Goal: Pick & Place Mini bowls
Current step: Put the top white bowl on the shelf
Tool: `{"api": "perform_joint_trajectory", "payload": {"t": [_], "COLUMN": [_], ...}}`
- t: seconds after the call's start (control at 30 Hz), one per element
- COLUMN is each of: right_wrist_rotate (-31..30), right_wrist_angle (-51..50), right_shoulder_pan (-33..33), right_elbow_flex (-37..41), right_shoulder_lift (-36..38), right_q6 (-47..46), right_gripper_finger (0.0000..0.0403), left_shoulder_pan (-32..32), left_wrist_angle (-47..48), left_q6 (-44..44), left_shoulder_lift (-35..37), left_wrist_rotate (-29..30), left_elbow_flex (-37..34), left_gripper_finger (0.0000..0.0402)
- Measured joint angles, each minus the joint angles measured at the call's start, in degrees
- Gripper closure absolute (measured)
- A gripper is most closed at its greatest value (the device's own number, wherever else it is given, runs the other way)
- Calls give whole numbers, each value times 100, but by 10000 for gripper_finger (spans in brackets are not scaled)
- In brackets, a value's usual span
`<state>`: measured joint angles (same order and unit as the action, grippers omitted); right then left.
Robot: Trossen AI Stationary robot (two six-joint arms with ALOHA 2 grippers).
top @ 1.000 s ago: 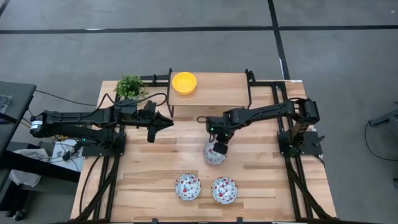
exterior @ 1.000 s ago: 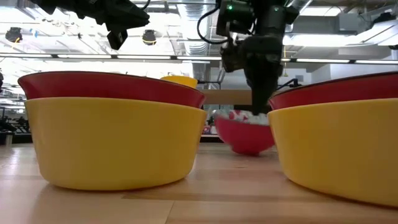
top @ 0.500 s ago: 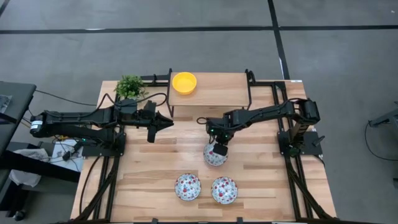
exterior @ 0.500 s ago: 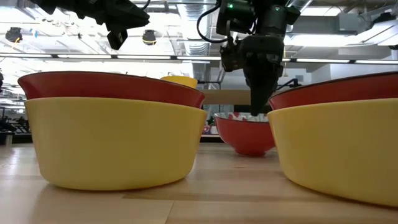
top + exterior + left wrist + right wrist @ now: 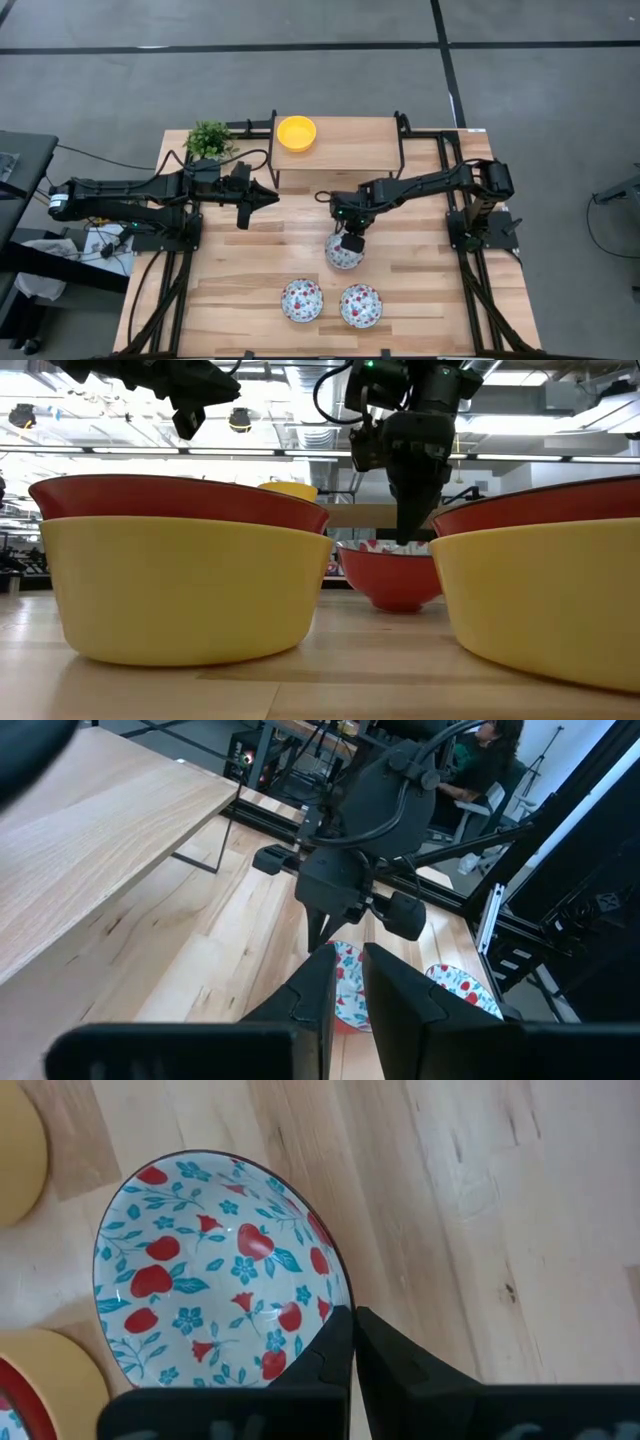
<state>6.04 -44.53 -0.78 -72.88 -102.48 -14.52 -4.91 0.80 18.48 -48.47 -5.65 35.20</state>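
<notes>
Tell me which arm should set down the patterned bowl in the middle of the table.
Right. The right gripper is clamped on the patterned bowl's rim, while the left gripper hangs farther off near the shelf.

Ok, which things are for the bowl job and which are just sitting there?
For the job: floral bowl pinched in the right gripper; two front bowls.
Just there: plant; yellow bowl on the shelf; left gripper, waiting beside the shelf.
</notes>
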Motion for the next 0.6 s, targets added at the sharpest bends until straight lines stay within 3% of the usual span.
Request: {"api": "perform_joint_trajectory", "payload": {"t": [0.6], "right_wrist_rotate": [6], "right_wrist_angle": [46], "right_shoulder_pan": [4], "right_elbow_flex": [9], "right_shoulder_lift": [-2], "right_q6": [19], "right_gripper_finger": [398], "left_shoulder_pan": [2], "left_wrist_angle": [-12], "left_q6": [0], "left_shoulder_lift": [0], "left_wrist_rotate": [0], "left_elbow_flex": [0], "left_gripper_finger": [348]}}
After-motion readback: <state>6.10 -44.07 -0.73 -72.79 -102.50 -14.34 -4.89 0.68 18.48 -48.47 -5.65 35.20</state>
